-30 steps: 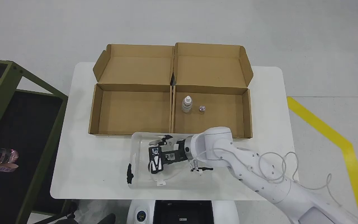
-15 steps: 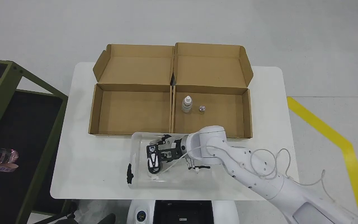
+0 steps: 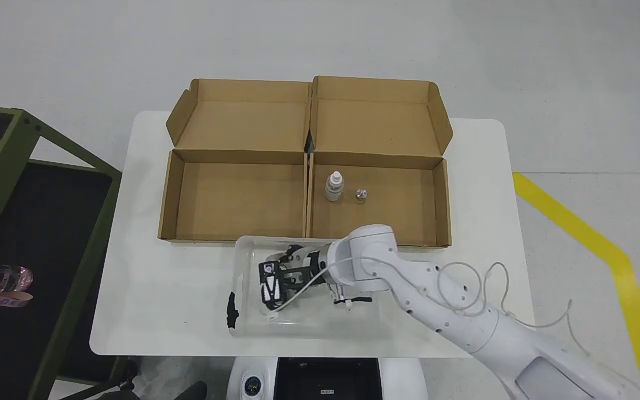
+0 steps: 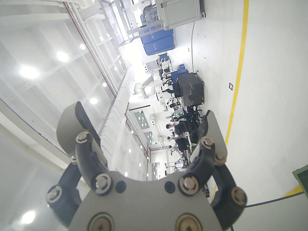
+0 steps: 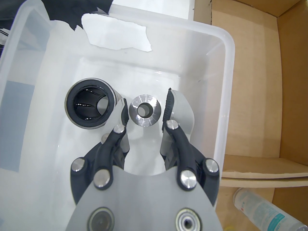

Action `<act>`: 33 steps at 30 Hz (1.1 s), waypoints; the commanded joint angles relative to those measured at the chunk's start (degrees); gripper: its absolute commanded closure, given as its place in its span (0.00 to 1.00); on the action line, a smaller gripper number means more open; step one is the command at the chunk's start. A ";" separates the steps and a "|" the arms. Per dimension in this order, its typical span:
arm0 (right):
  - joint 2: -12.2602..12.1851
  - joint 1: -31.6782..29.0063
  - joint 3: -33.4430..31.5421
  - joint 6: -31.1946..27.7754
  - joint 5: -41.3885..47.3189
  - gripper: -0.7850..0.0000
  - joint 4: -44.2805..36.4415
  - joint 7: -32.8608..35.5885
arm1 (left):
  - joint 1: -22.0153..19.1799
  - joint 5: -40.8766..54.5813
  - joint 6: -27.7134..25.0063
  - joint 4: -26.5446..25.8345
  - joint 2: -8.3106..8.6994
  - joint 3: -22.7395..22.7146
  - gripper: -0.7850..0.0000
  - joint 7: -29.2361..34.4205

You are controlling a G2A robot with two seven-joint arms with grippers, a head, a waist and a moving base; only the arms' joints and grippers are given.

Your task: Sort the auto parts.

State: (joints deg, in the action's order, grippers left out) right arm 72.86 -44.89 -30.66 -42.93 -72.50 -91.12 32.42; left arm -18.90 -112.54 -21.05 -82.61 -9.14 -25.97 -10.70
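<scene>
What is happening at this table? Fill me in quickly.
The right gripper is down inside the clear plastic bin. Its jaws stand open on either side of a small metal bushing, which stands on end beside a larger bearing. Nothing is gripped yet. Behind the bin, a cardboard box holds a small bottle and a small metal part. The left gripper is open, holding nothing.

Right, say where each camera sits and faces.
Top view: above the arms, facing down on table, cardboard boxes and clear bin; right arm shows.
Left wrist view: on that wrist, facing out into the hall; open left gripper shows.
Right wrist view: on that wrist, facing down into the bin; open right gripper straddles a metal bushing beside a bearing.
Shared: top and right wrist views both show bin and right gripper.
</scene>
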 commanded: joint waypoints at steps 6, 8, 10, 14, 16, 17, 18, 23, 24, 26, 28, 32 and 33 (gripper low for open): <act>0.82 0.61 0.51 -0.11 -0.01 0.61 1.88 -0.04 | 0.00 0.00 0.00 0.00 0.00 0.00 0.00 0.00; 1.01 0.72 0.63 -0.14 0.07 0.61 2.20 0.01 | 0.00 0.00 0.00 0.00 0.00 0.00 0.00 0.00; 1.25 0.85 0.84 -0.19 0.09 0.61 2.69 0.13 | 0.00 0.00 0.00 0.00 0.00 0.00 0.00 0.00; 1.79 1.16 1.35 -0.23 0.00 0.62 3.90 0.27 | 0.00 0.00 0.00 0.00 0.00 0.00 0.00 0.00; 2.06 1.29 1.58 -0.19 0.00 0.62 4.46 0.33 | 0.00 0.00 0.00 0.00 0.00 0.00 0.00 0.00; 2.19 1.36 1.69 -0.17 -0.06 0.62 4.70 0.42 | 0.00 0.00 0.00 0.00 0.00 0.00 0.00 0.00; 2.32 1.41 1.80 -0.14 -0.12 0.62 4.91 0.48 | 0.00 0.00 0.00 0.00 0.00 0.00 0.00 0.00; 2.89 1.60 2.18 -0.01 -0.35 0.62 5.92 0.50 | 0.00 0.00 0.00 0.00 0.00 0.00 0.00 0.00; 3.00 1.65 2.23 -0.02 -0.40 0.63 6.06 0.57 | 0.00 0.00 0.00 0.00 0.00 0.00 0.00 0.00; 3.19 1.68 2.33 -0.02 -0.50 0.64 6.39 0.72 | 0.00 0.00 0.00 0.00 0.00 0.00 0.00 0.00; 3.35 1.71 2.38 -0.06 -0.66 0.67 6.78 0.73 | 0.00 0.00 0.00 0.00 0.00 0.00 0.00 0.00; 3.62 1.63 2.27 -0.12 -0.81 0.88 7.20 0.64 | 0.00 0.00 0.00 0.00 0.00 0.00 0.00 0.00; 3.64 1.60 2.24 -0.19 -0.82 0.97 7.13 0.66 | 0.00 0.00 0.00 0.00 0.00 0.00 0.00 0.00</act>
State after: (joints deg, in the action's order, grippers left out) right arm 76.48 -43.25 -28.39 -43.05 -73.31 -83.93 33.06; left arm -18.90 -112.54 -21.05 -82.61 -9.14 -25.97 -10.70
